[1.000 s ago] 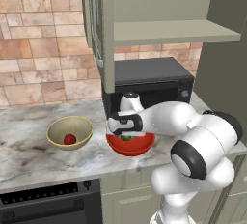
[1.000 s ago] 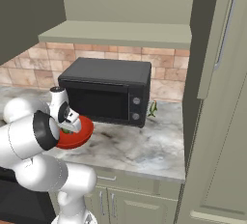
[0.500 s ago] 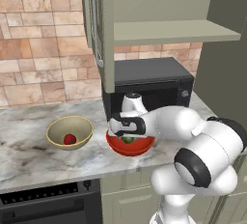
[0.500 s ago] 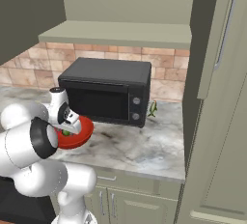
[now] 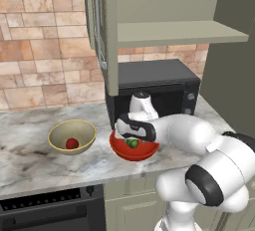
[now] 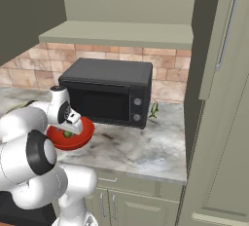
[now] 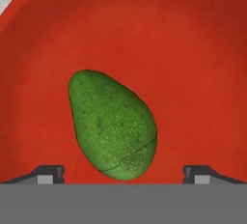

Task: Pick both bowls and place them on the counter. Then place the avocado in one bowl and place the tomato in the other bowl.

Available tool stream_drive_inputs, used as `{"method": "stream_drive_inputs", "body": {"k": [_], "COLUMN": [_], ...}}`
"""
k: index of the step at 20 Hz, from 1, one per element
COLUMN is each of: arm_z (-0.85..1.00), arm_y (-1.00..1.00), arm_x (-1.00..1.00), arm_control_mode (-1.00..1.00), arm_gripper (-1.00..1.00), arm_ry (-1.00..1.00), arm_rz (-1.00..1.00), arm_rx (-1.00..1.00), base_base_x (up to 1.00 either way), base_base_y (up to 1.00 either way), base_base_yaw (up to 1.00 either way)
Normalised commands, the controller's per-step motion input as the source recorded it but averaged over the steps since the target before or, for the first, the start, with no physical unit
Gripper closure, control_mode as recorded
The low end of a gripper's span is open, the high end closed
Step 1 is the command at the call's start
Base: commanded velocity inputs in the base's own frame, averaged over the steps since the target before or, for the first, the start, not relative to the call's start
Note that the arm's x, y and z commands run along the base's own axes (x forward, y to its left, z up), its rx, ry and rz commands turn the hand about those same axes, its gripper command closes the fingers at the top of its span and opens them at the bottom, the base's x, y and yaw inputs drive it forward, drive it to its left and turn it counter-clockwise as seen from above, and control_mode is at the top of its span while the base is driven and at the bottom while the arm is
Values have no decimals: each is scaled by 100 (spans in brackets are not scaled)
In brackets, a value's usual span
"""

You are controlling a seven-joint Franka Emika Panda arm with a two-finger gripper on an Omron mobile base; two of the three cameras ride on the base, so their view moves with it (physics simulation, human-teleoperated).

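My end effector point(image 7: 123, 175) has spread wide since a second ago — avocado point(image 7: 112, 124) released.
It lies in the red bowl point(image 5: 133, 151) — tomato point(image 5: 72, 143) in the tan bowl point(image 5: 71, 136).

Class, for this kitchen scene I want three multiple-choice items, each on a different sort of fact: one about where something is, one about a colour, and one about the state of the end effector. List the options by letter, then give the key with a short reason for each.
1. Where does the avocado lie?
A. In the red bowl
B. On the bare counter
C. On top of the microwave

2. What colour is the small round thing in the tan-olive bowl?
A. Green
B. Red
C. Yellow

3. How does the end effector stand?
A. Shut on the avocado
B. Shut on the bowl's rim
C. Open, with the avocado between its fingertips but clear of them

Key: 1 A, the hand view shows the avocado lying on the red inside. 2 B, the tomato there is red. 3 C, the hand view shows the tips far apart, with red bowl visible between each tip and the avocado.
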Motion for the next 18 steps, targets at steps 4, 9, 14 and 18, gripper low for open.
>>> {"method": "stream_drive_inputs", "body": {"k": [4,9,14,18], "arm_z": [60,54,47,45], "arm_y": [-2,-13,-23,-24], "arm_x": [-23,-45,-52,-48], "arm_control_mode": [-100,-100,-100,-100], "arm_gripper": [-100,-100,-100,-100], "arm_ry": [-1,-4,-6,-4], "arm_rz": [3,2,3,4], "arm_rx": [0,0,0,0], "base_base_x": [0,0,0,0], "base_base_y": [0,0,0,0], "base_base_yaw": [0,0,0,0]}}
